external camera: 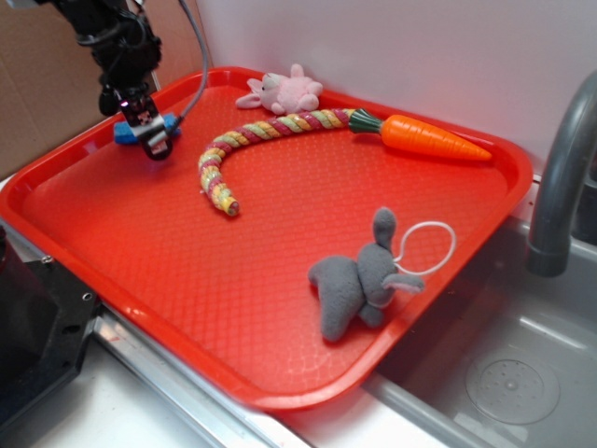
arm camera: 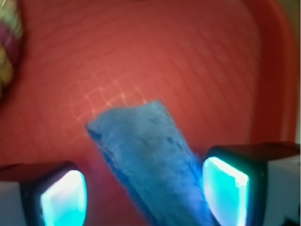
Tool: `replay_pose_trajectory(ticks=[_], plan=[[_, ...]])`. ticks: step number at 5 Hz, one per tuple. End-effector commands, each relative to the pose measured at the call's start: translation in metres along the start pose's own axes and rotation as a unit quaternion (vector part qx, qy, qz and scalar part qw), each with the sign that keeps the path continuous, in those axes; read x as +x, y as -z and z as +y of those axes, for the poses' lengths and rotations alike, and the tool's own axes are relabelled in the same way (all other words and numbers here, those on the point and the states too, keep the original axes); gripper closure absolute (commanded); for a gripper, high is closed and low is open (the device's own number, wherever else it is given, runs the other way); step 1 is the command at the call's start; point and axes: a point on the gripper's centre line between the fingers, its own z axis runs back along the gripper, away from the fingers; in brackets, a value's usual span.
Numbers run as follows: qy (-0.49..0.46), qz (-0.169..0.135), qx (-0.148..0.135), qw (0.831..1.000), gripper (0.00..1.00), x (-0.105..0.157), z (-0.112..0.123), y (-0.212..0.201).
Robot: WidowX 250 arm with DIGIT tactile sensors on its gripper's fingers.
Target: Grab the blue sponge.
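sponge: the blue sponge (external camera: 128, 132) (arm camera: 151, 160) is between your open fingers, bright blue porous foam block
pose: lies angled, one end pointing up-frame in your wrist view
location: far-left corner of the red tray (external camera: 280, 233), mostly hidden in exterior view

We see a red tray (external camera: 280, 308) holding a pink plush bunny (external camera: 284, 92), a braided rope (external camera: 252, 142) and a toy carrot (external camera: 424, 136). We also see a grey plush rabbit (external camera: 364, 278) near the tray's right rim, beside a sink (external camera: 522, 373).
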Motion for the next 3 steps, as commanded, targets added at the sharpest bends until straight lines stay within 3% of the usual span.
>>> replay_pose_trajectory(ticks=[1, 2, 3], plan=[[0.057, 0.000, -0.004, 0.998, 0.00, 0.0047, 0.0011, 0.0103], [0.035, 0.001, 0.004, 0.999, 1.00, 0.0040, -0.0010, 0.0103], [0.024, -0.001, 0.008, 1.000, 1.00, 0.0022, -0.0016, 0.0082]])
